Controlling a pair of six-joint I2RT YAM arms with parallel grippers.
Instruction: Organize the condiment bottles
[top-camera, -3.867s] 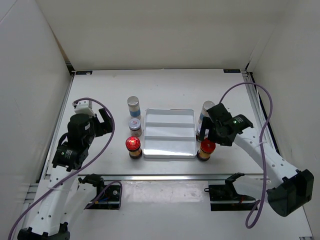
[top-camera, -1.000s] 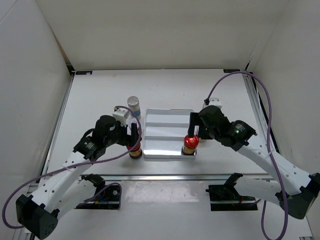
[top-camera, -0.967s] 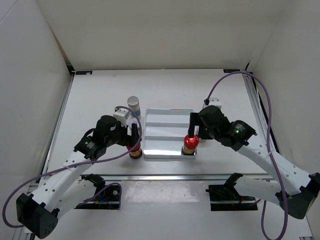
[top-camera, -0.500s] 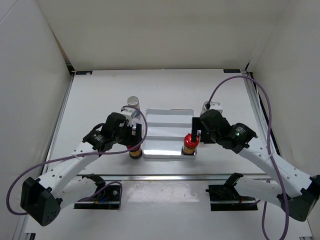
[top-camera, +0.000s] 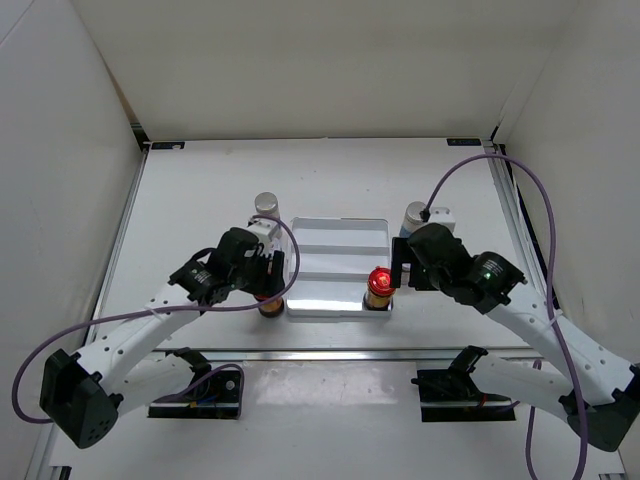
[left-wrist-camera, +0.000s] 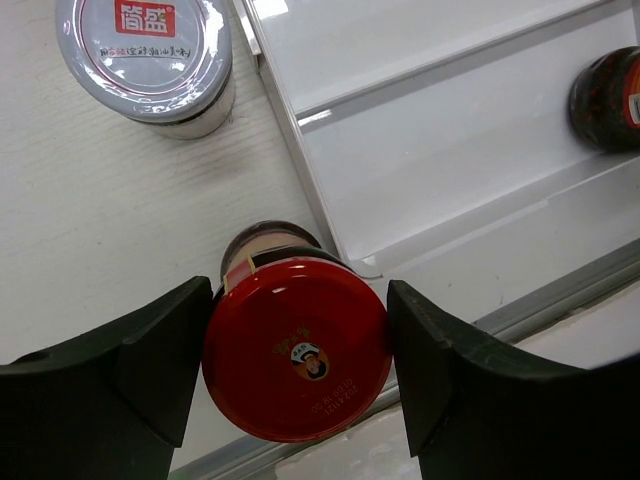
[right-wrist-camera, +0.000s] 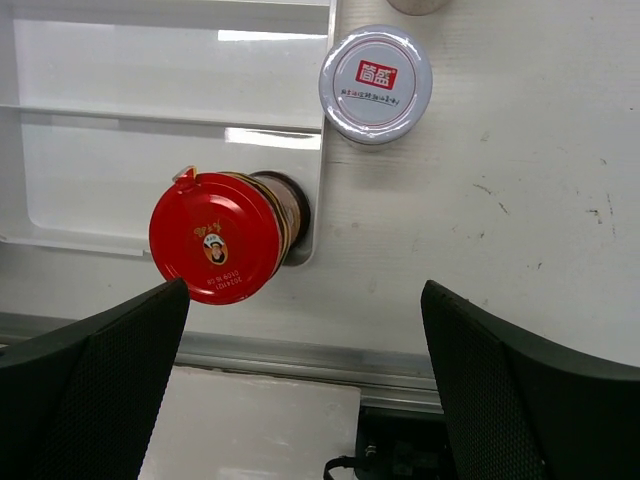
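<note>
At the near left corner of the white stepped tray (top-camera: 335, 262), my left end effector (left-wrist-camera: 297, 295) is closed on the left red-capped amber jar (left-wrist-camera: 296, 362), which stands on the worktop (left-wrist-camera: 90, 220) against the rim; a lift could, I judge, snag that rim and tip it. My right end effector (right-wrist-camera: 305, 300) gapes empty beside the right red-capped amber jar (right-wrist-camera: 214, 250), on the tray's near right corner. The left wrist view best shows that grip.

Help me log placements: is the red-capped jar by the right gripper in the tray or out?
In. The red-capped jar stands inside the white tray's near right corner, clear of the open right gripper.
</note>
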